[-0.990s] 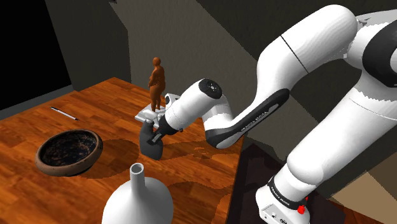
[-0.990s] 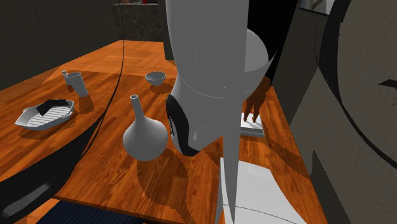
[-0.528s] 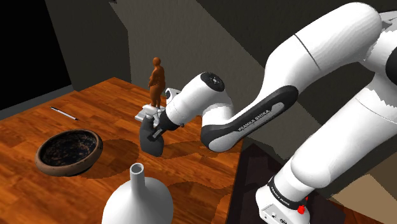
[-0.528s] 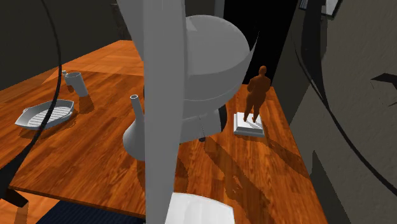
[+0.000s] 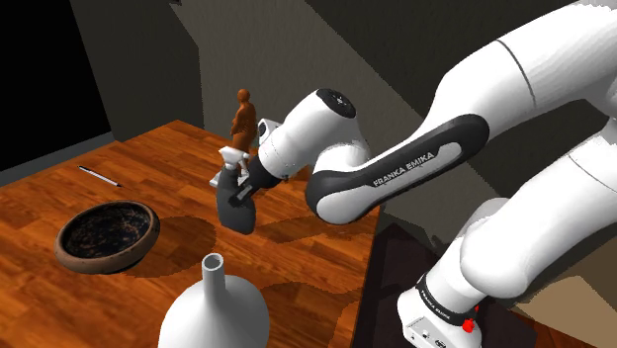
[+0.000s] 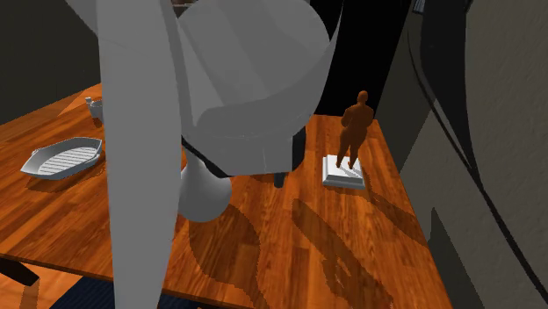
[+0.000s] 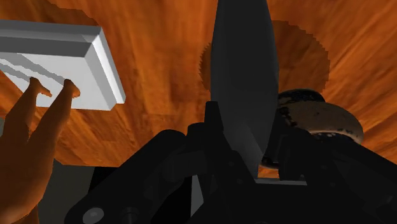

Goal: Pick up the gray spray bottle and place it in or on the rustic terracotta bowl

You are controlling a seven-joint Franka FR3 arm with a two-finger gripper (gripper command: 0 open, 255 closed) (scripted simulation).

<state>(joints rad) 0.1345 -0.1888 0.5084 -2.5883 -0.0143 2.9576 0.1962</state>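
The dark grey spray bottle (image 5: 235, 212) hangs upright just above the wooden table (image 5: 148, 168), with my black gripper (image 5: 237, 188) shut on its upper part. In the wrist view the bottle (image 7: 245, 76) runs up between the fingers (image 7: 213, 127) of the gripper (image 7: 248, 149). The brown bowl (image 5: 107, 235) with a dark speckled inside sits on the table toward the shoulder view's left of the bottle, about a bowl's width away. Part of the bowl (image 7: 321, 118) shows just past the bottle in the wrist view.
A brown figurine (image 5: 242, 117) on a white base (image 6: 344, 171) stands close behind the gripper. A white long-necked vase (image 5: 213, 306) stands near the table's front edge. A thin pen-like rod (image 5: 99, 176) lies far left. A grey ribbed dish (image 6: 61, 156) lies across the table.
The arm's elbow has risen and the gripper has lifted the bottle a little off the table, drifting slightly toward the figurine. The bowl and vase have not moved.
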